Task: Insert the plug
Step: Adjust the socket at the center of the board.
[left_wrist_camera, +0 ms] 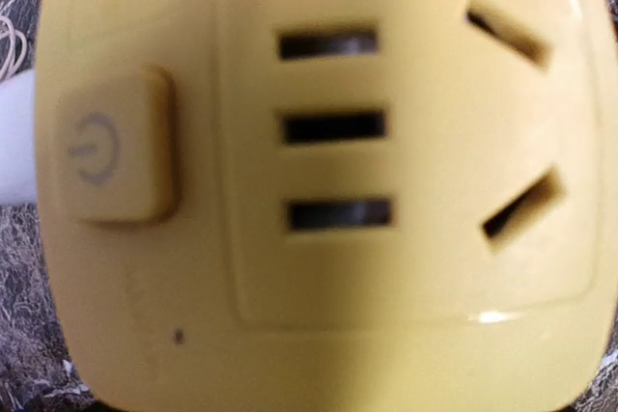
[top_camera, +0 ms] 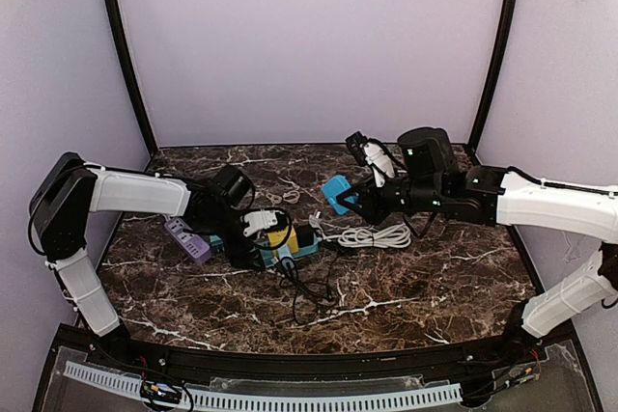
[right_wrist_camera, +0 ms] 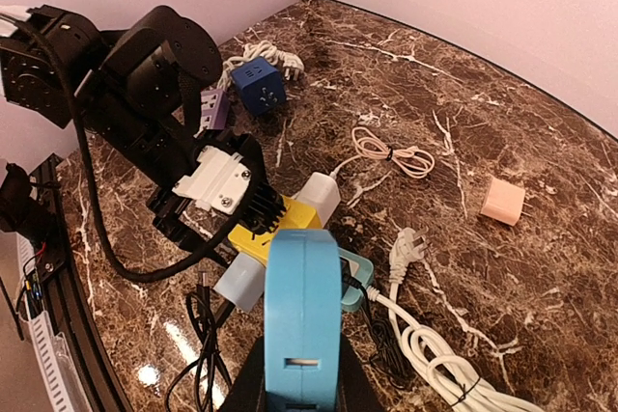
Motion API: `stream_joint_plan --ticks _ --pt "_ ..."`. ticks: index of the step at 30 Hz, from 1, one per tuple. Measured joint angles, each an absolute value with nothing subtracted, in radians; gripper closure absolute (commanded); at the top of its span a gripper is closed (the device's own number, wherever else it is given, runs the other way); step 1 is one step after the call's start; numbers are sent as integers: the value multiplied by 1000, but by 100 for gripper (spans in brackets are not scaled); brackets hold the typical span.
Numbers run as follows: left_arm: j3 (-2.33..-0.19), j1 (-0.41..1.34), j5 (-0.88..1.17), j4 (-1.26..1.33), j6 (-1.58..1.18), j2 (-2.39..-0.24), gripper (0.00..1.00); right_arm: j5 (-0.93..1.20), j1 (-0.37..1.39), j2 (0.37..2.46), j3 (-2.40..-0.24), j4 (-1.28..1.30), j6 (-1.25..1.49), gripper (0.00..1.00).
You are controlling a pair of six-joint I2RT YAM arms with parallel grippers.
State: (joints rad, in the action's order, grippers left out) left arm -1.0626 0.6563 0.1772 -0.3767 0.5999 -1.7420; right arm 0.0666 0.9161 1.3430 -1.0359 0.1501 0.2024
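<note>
Plainly, the right gripper (top_camera: 350,202) is clamped on the blue plastic plug block (top_camera: 335,190), aloft over the middle of the dark marble table (top_camera: 435,287), long axis aimed at the yellow plastic socket cube (top_camera: 281,237). That cube sits lower and leftward under the left gripper (top_camera: 253,224), whose jaws' state I cannot tell.

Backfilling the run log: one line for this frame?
phase: pre-insert | left gripper: at yellow socket, jaws unclear | right gripper: shut on blue adapter, lifted
</note>
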Motion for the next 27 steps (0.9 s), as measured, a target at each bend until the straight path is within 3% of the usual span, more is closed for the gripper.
stream_joint_plan --ticks 5,11,15,27 --pt "-1050 649 178 -344 603 -1770 34 79 916 1343 -1036 149 192 100" --pt "-1050 648 227 -329 604 -1802 76 91 916 1343 -1036 149 189 100" --pt "-1047 641 261 -329 616 -1802 97 99 916 1343 -1036 148 179 100" --pt "-997 693 344 -372 739 -1764 98 175 918 1343 -1036 143 132 100"
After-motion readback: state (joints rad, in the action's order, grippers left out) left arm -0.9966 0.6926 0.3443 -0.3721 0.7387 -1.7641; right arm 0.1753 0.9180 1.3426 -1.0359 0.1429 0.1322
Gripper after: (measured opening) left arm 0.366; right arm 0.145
